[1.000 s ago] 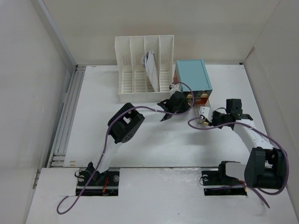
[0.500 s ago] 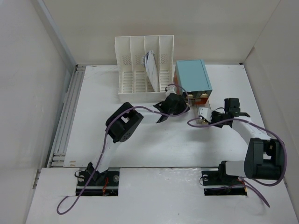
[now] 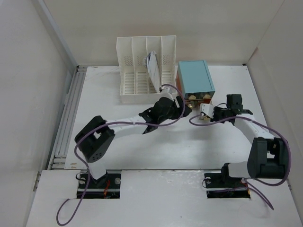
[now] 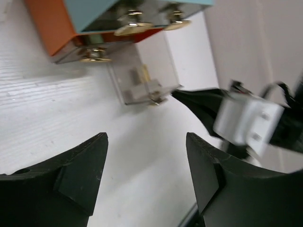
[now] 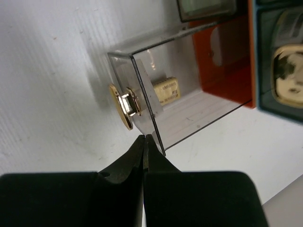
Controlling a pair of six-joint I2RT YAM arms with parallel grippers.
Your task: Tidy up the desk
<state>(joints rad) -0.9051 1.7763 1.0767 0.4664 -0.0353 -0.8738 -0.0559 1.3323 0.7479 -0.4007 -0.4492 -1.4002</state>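
The desk [image 3: 189, 151] is a white tabletop. At its back stands a teal drawer box [image 3: 195, 78] with an orange inside and gold knobs. A clear drawer [image 4: 142, 78] is pulled out of it onto the desk [image 4: 57, 99]. My left gripper [image 3: 183, 107] is open just in front of the box, and nothing sits between its jaws [image 4: 147, 142]. My right gripper [image 3: 200, 113] is shut, with its closed tips [image 5: 144, 138] against the front lower corner of the clear drawer [image 5: 156, 99], beside the drawer's gold knob [image 5: 120, 106]. A small gold item [image 5: 165, 89] lies inside the drawer.
A white slotted file rack [image 3: 142, 71] with a paper [image 3: 152, 66] in it stands left of the teal box. A grey rail [image 3: 68, 118] runs along the desk's left edge. White panel walls close the sides and back. Purple cables trail from both arms.
My left gripper has opened wide and its arm has risen in front of the teal box. My right gripper has edged a little toward the box and stayed shut.
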